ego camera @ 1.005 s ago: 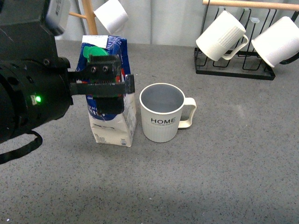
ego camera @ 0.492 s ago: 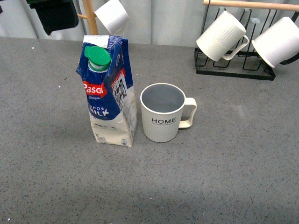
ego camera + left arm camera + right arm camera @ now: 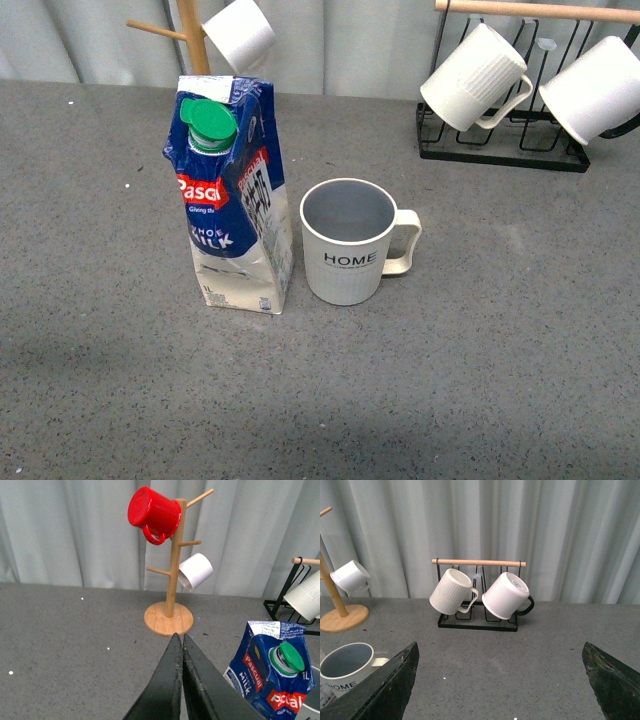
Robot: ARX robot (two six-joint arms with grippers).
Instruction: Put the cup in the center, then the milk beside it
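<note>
Fingers [image 3: 178,680] of the left arm are pressed together with nothing between them, raised above the grey counter [image 3: 480,380]. Just beside and below their tips stands the milk [image 3: 232,195], upright, green cap [image 3: 210,124] on top. Wide apart and holding nothing, the right arm's fingers [image 3: 385,685] frame the counter; the cup [image 3: 350,240] with "HOME" sits near the one on the mug tree's side. Milk and cup stand just beside each other, not touching. Beyond the left fingers rises a wooden mug tree [image 3: 171,570] with a red mug [image 3: 154,512]; beyond the right ones, a black rack [image 3: 477,615] holds two white mugs.
</note>
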